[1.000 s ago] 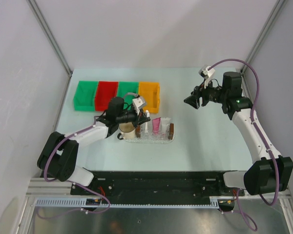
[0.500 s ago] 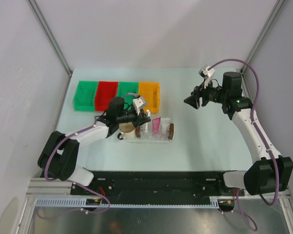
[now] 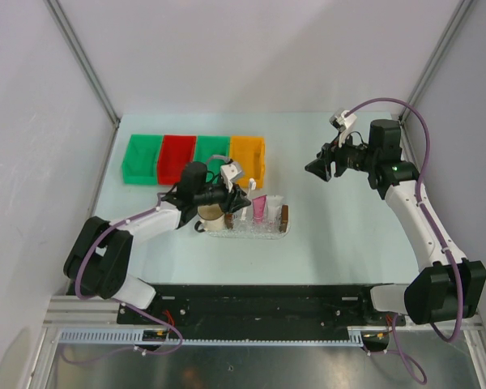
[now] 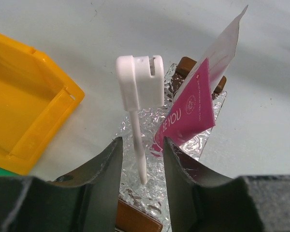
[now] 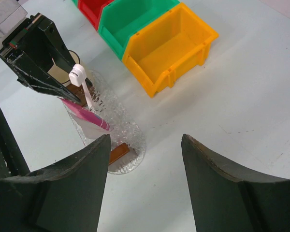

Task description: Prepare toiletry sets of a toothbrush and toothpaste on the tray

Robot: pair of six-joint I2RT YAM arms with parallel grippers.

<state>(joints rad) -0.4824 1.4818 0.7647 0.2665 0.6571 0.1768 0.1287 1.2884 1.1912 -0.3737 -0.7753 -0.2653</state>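
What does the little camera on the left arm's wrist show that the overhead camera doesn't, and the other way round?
Only the wrist camera: the lettering on the pink tube, the bubbly texture of the clear tray, and the gaps between the left claw and the toothbrush handle.
Only the overhead camera: both arms whole, the right claw off to the side, the red bin and two green bins.
Both: toothbrush, tube, tray and orange bin.

Pale green table (image 3: 332, 243) enclosed by plain white walls (image 3: 267, 49).
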